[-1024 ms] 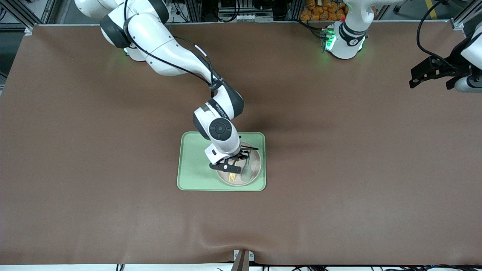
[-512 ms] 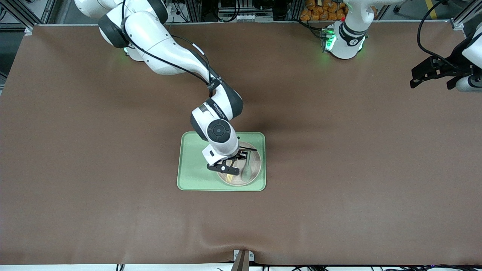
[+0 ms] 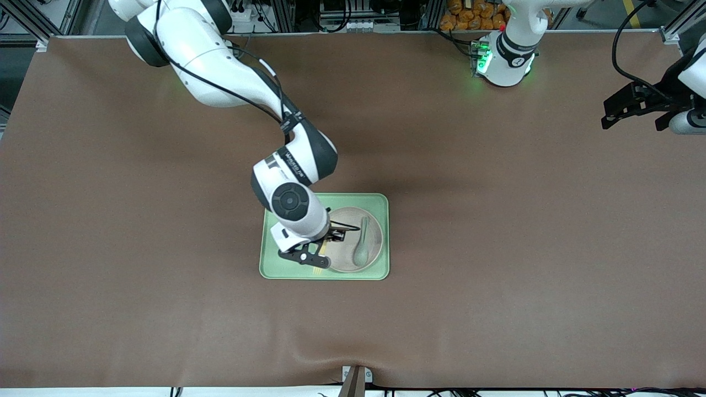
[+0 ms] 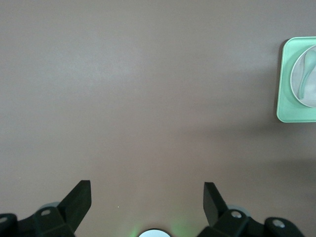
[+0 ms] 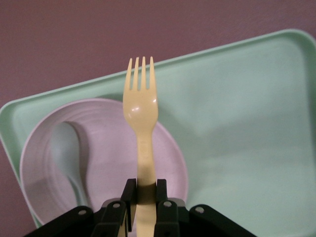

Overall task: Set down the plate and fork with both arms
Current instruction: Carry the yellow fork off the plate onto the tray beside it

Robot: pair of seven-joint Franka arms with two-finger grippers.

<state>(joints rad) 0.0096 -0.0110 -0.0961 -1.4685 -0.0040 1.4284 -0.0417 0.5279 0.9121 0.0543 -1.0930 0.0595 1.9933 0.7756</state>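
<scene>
Fork: small, pale-yellow smooth plastic, four short tines, clamped by its handle between the closed fingers of the right gripper, carried in the air over the edge of the plate and the bare floor of the tray. Plate is round, shallow, off-white with faint concentric rings, sitting in the tray toward the left arm's end. Tray is rectangular, light green, rounded corners, raised rim, on the matte brown table cover. A muted green spoon lies in the plate, bowl end nearer the front camera. The front view shows only the fork's tines below the black fingers; the right wrist view shows its whole head, neck and the grip. Left gripper waits over the table cover at the left arm's end, well apart from the tray, its fingers spread wide with nothing between them; its wrist view catches one end of the tray and plate.
</scene>
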